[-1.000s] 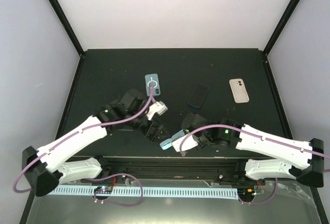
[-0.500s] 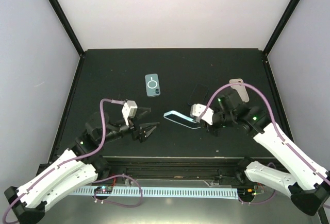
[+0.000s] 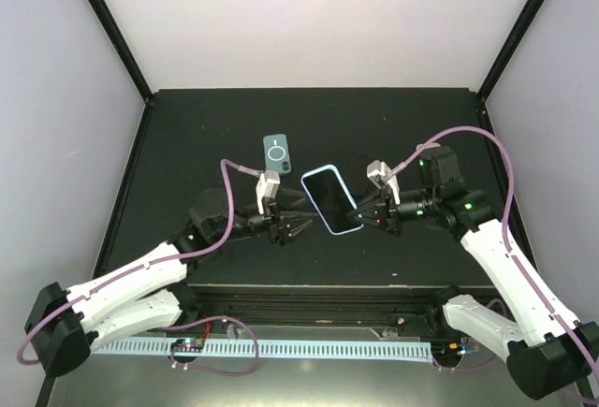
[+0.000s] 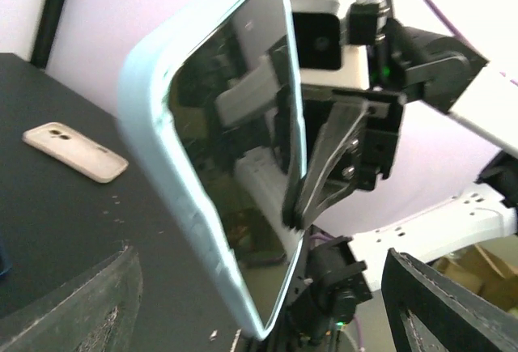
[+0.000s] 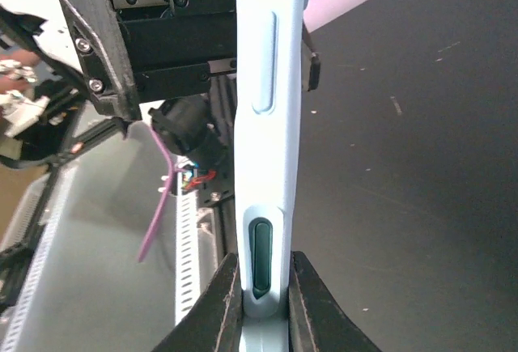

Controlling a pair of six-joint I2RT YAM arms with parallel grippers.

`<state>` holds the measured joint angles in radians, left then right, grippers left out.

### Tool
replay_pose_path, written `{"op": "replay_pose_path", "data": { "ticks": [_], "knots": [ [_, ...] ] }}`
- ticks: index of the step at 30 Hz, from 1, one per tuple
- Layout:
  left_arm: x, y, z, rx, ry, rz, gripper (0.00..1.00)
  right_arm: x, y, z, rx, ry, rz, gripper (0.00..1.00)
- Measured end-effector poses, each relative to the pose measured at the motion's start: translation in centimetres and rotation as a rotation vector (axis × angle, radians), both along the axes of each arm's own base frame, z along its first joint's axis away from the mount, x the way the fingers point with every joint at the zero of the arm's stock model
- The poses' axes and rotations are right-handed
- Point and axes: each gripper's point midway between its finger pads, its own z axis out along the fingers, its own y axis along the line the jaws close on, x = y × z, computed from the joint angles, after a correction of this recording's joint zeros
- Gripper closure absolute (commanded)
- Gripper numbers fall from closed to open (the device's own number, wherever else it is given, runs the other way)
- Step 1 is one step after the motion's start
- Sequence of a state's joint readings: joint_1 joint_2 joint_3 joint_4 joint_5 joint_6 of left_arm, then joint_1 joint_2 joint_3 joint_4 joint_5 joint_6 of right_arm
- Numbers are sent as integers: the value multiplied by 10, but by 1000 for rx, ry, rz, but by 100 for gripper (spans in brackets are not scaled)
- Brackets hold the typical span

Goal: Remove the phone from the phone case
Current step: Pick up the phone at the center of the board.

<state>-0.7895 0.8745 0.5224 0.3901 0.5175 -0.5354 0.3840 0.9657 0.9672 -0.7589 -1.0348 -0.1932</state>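
The phone (image 3: pixel 329 199) sits inside the light blue phone case (image 4: pixel 154 150), with the dark screen showing and the blue rim all around it. It is held in the air above the black table (image 3: pixel 187 145), to the right of the teal phone (image 3: pixel 277 154) that lies flat there, and a little nearer to the arm bases than that teal phone.

The right gripper (image 3: pixel 358 214) carries it. In the right wrist view its two fingers (image 5: pixel 227 295) are pressed together on one long side of the case, one finger on each face, just beside the oval opening. So this pincer is clamped on the phone case.

The left gripper (image 3: pixel 298 229) is nearer to the bases than the teal phone, almost straight in front of it, and points toward the held phone's edge. Its fingers (image 4: pixel 81 303) stand wide apart – in the left wrist view one shows at each lower corner and the cased phone stands upright beyond them. I see no contact between this pincer and the case – they are close but apart.
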Motion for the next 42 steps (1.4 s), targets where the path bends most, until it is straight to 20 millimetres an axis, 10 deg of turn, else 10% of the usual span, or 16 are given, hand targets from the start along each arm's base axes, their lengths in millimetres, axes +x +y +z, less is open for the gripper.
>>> {"op": "replay_pose_path", "data": {
  "ticks": [19, 25, 33, 42],
  "knots": [
    [3, -37, 35, -109, 0, -107, 85, -13, 7, 11, 189, 154, 97, 99],
    [6, -46, 41, -107, 6, -144, 90, -9, 4, 15, 205, 127, 98, 96],
    [9, -53, 43, -52, 3, -210, 96, 3, 5, 14, 134, 56, 106, 55],
    [27, -37, 53, 92, -64, -246, 98, -12, -5, -10, -29, -116, 219, 56]
  ]
}}
